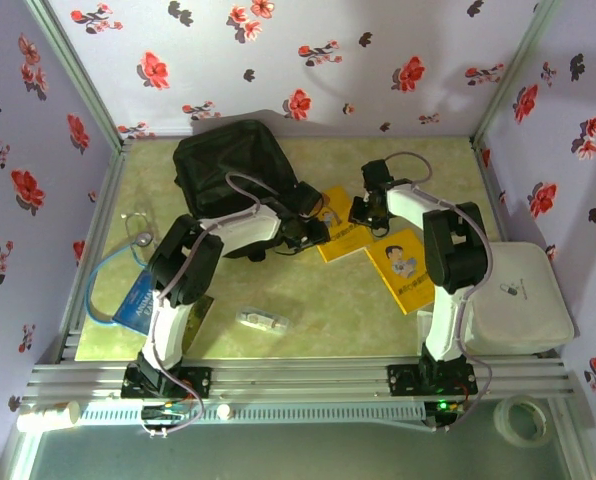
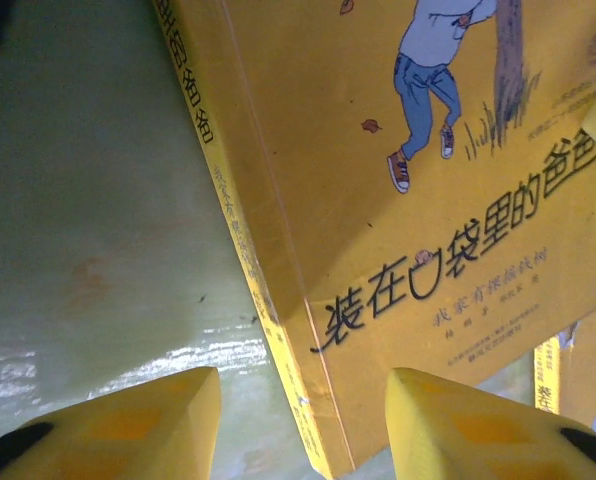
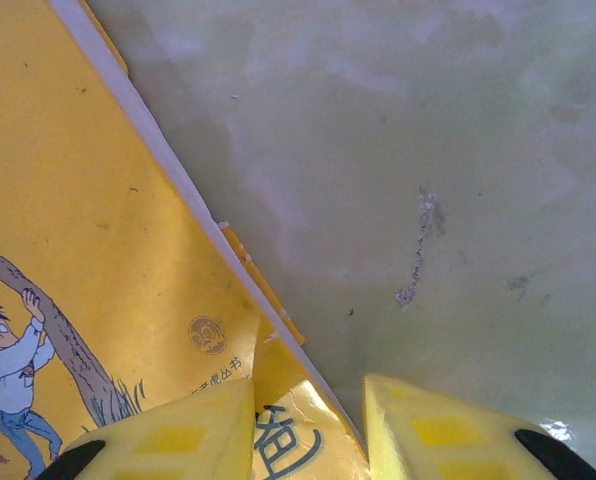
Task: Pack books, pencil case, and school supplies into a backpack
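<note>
Two yellow books lie right of centre, one (image 1: 340, 236) beside the other (image 1: 403, 268). My left gripper (image 1: 313, 228) is open at the first book's left edge. In the left wrist view that book's spine corner (image 2: 308, 400) sits between the yellow fingers (image 2: 128, 430) of the gripper (image 2: 303, 435). My right gripper (image 1: 368, 212) is at the same book's far corner. In the right wrist view it (image 3: 308, 440) is open astride the book's creased cover corner (image 3: 288, 430). The black backpack (image 1: 228, 160) rests at the back left. The blue book (image 1: 138, 298) lies under the left arm. The pencil case (image 1: 263, 321) lies near the front.
A white boxy unit (image 1: 523, 295) stands at the right edge. A thin hose (image 1: 128, 235) curls along the left side. A tape roll (image 1: 523, 420) lies below the front rail. Flowered walls close in the table (image 1: 308, 300) on three sides.
</note>
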`<state>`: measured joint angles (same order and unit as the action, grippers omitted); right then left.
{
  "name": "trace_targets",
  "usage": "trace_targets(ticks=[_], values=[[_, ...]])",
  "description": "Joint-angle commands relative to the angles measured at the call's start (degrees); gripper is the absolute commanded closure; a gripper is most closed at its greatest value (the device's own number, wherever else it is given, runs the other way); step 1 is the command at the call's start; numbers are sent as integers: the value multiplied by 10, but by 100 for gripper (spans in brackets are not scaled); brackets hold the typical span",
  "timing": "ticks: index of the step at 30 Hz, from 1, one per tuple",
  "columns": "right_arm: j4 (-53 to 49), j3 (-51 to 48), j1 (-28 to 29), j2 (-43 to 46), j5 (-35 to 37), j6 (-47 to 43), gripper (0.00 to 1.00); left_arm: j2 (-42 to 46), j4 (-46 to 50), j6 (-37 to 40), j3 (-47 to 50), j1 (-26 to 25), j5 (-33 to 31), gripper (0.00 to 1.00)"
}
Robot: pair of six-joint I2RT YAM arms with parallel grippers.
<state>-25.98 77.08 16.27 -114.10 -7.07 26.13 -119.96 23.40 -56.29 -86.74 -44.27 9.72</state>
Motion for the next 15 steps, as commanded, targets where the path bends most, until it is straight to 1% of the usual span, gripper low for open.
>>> trace_targets(ticks=[1,5,8,12,15], values=[[-13,-21,-7,-1,-4,12,69,-18,-17,-14,-19,-4,13,54],[-8,-25,-10,-1,-9,18,69,-37,-18,-26,-25,-4,13,60],[-4,-28,-10,-1,-14,22,70,-46,-38,-35,-24,-4,20,65],[1,-34,-10,1,-23,29,72,-53,-45,-39,-26,-4,20,66],[12,-44,-10,2,-34,39,72,-59,-54,-39,-31,-4,27,65]])
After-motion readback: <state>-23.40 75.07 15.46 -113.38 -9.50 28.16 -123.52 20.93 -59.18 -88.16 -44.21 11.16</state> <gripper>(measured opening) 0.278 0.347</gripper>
